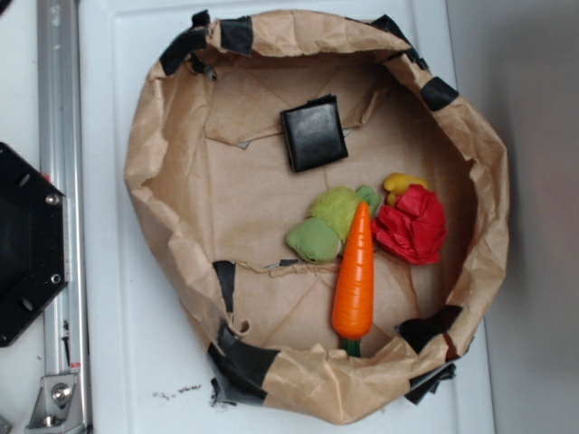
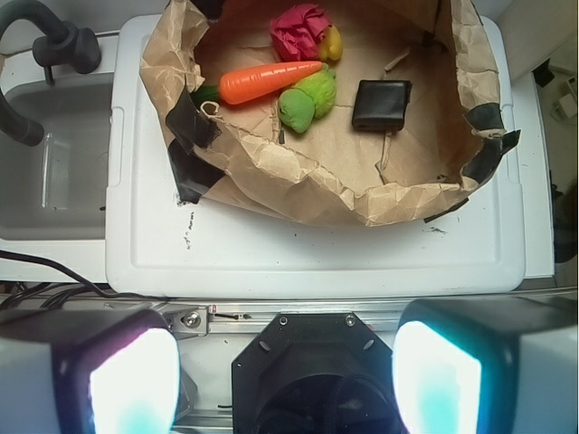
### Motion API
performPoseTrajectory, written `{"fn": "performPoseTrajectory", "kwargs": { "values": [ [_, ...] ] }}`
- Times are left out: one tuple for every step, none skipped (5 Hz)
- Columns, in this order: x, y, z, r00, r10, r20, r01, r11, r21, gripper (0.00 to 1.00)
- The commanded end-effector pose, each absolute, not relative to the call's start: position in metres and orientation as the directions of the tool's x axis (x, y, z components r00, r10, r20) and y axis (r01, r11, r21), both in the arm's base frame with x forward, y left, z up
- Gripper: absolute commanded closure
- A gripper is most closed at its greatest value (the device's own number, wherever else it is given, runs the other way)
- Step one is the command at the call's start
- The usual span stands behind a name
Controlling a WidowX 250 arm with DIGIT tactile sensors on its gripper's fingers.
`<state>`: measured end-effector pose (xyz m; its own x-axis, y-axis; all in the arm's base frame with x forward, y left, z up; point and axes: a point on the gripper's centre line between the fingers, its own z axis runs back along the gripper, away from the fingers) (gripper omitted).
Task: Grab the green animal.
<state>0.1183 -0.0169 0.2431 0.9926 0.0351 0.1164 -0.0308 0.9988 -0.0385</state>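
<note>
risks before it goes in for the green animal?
1. The carrot lies against the green animal; a closing gripper could catch the carrot too, or nudge the toy away.
2. The red-and-yellow plush sits just past the carrot, so it might be snagged.
3. The crumpled paper wall rises between the gripper and the toys; a low approach might hit it.

A white plastic lid (image 2: 298, 253) rests beside a grey sink basin (image 2: 54, 172), evenly lit under soft light.
</note>
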Motion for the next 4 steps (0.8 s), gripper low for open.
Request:
{"fn": "performPoseTrajectory", "kwargs": {
  "values": [
    [0.118, -0.017, 0.243, 0.993, 0.035, 0.116, -0.031, 0.999, -0.039, 0.0],
    [0.155, 0.004, 0.194, 0.973, 0.167, 0.158, -0.172, 0.985, 0.018, 0.0],
    [0.203, 0.01, 0.16, 0.936, 0.274, 0.221, -0.251, 0.96, -0.128, 0.0],
    [0.248, 0.015, 0.13, 0.903, 0.34, 0.263, -0.282, 0.93, -0.236, 0.0]
  ]
}}
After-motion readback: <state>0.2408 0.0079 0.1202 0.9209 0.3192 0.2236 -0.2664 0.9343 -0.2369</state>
